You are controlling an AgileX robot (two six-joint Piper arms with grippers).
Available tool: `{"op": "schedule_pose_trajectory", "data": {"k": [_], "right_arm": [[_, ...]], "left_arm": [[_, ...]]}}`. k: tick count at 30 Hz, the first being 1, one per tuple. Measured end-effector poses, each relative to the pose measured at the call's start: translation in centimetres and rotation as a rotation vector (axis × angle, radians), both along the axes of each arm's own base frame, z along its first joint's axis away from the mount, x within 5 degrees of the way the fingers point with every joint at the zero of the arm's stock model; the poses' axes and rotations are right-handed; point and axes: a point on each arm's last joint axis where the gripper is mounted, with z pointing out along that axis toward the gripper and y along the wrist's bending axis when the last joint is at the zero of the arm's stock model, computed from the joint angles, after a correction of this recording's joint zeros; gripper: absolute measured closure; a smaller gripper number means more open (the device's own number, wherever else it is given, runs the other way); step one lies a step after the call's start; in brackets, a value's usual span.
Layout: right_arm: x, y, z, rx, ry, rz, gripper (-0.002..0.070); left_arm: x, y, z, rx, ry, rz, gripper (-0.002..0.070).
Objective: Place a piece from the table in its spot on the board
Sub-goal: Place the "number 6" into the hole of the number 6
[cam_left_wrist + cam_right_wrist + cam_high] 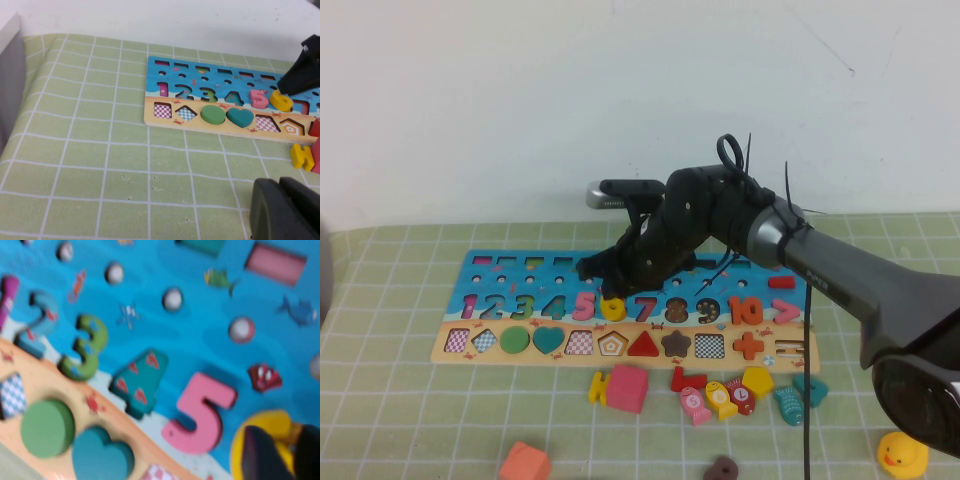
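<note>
Over the board (520, 275), between the pink 5 (584, 303) and red 7, the right gripper (611, 293) pinches the yellow piece (613, 308); left gripper (285, 210) waits off the board's left end, fingers unclear.

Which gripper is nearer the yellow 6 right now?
Right. The right gripper is directly over the yellow 6 on the board, beside the pink 5. The left gripper hangs over the cloth, well short of the board.

board (460, 345): right gripper (610, 288) and arm over its middle, on the yellow 6 (613, 307) | loose pieces (720, 395) crowd the mat near the board's front edge | left gripper (285, 210): open mat (90, 165) alongside
</note>
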Motion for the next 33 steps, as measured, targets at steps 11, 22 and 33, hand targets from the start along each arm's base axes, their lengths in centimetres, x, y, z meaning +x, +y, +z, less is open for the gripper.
{"op": "schedule_pose_trajectory", "data": {"k": [11,22,33], "right_arm": [[0.3,0.5,0.5,0.062,-0.064,0.032,0.0675],[0.5,0.8,-0.1,0.09,-0.069,0.017,0.0676],[0.4,1.0,-1.6,0.11,-0.021,0.005,0.0677]], "left_arm": [[0.0,0.0,0.0,0.0,0.0,0.0,0.0676],[0.0,0.0,0.0,0.0,0.0,0.0,0.0676],[0.0,0.0,0.0,0.0,0.0,0.0,0.0676]]}}
